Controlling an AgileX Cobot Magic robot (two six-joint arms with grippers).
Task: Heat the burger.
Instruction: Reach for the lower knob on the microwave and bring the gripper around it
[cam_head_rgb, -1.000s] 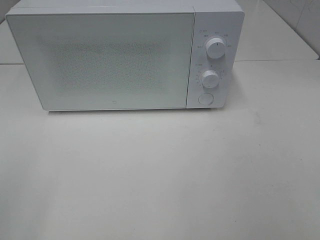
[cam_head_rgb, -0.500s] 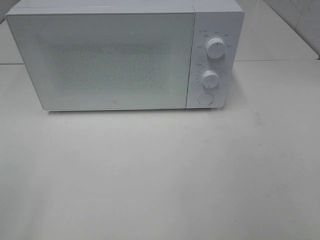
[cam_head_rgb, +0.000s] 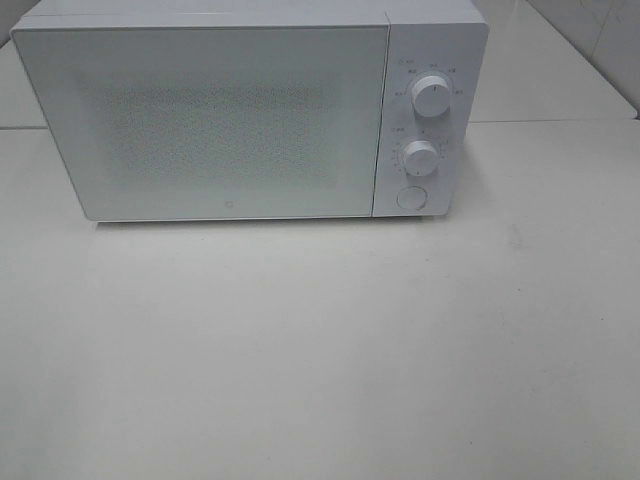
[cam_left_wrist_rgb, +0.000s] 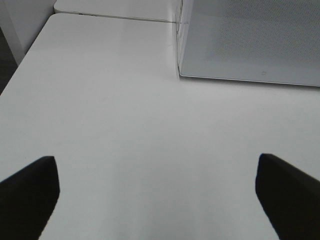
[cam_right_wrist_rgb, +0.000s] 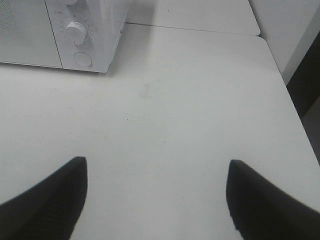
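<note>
A smooth white bench (cam_head_rgb: 320, 350) runs back to a pale tiled wall (cam_head_rgb: 605, 35). On it sits a boxy white microwave (cam_head_rgb: 430, 40), its frosted, dot-meshed door (cam_head_rgb: 200, 120) closed, with two round knobs (cam_head_rgb: 431, 97) and a round button (cam_head_rgb: 410, 197) on the panel. No view shows the burger, so I cannot tell where it is. Both the left jaws and the right jaws stand wide, holding nothing

light: bright, even, washed-out | shadow: soft under microwave (cam_head_rgb: 250, 120) front | focus: slightly soft, grainy
</note>
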